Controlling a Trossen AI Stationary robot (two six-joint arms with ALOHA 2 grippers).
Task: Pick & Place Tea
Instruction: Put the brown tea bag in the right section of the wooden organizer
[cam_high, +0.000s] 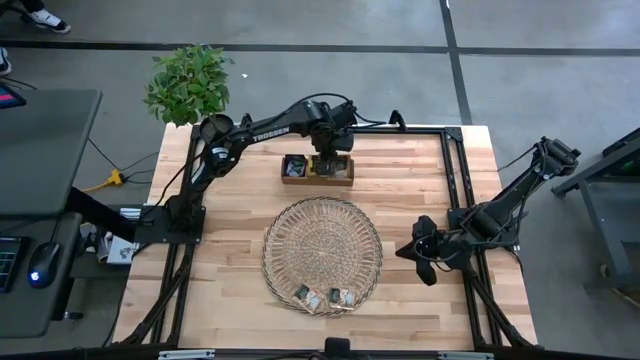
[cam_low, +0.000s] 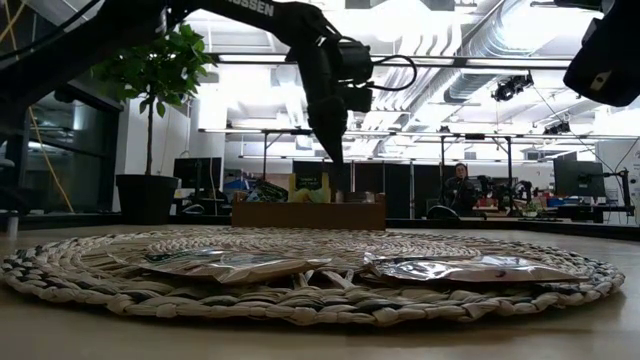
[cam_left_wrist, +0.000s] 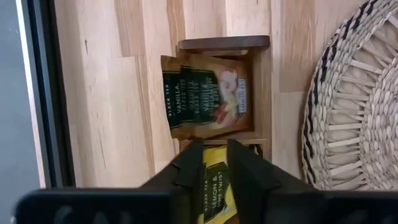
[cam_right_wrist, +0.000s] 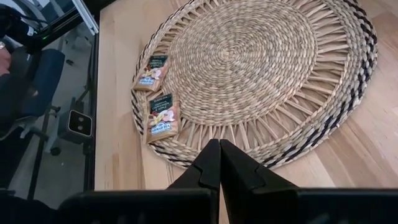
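Item: left gripper (cam_left_wrist: 214, 163). Position: above the wooden box (cam_high: 318, 169) at upper centre of the high view, lowered over its compartments. Fingers stand slightly parted, straddling a yellow lemon sachet (cam_left_wrist: 214, 186) that stands on edge; whether they press on it cannot be told.

Item: tea. A dark vanilla sachet (cam_left_wrist: 205, 93) stands in the compartment next to the yellow one. Two sachets (cam_high: 322, 296) lie flat on the round woven tray (cam_high: 322, 250), near its lower rim in the high view, lower centre of the frame.

Item: right gripper (cam_right_wrist: 217, 163). Position: right of the tray in the high view, above the table (cam_high: 240, 230), fingers shut together, empty, waiting.

Risks, as judged:
- Narrow gap, thin packet: closing off-centre could pinch only a corner, and the sachet may slip out on the lift.
- Sachets sit packed close; the fingers could catch a neighbour and drag two up together, or tip one out over the box wall.
- Fingers pushed too deep may strike the divider and shove the light box along the table.
- A loose hold during the carry could drop the tea short of the tray.
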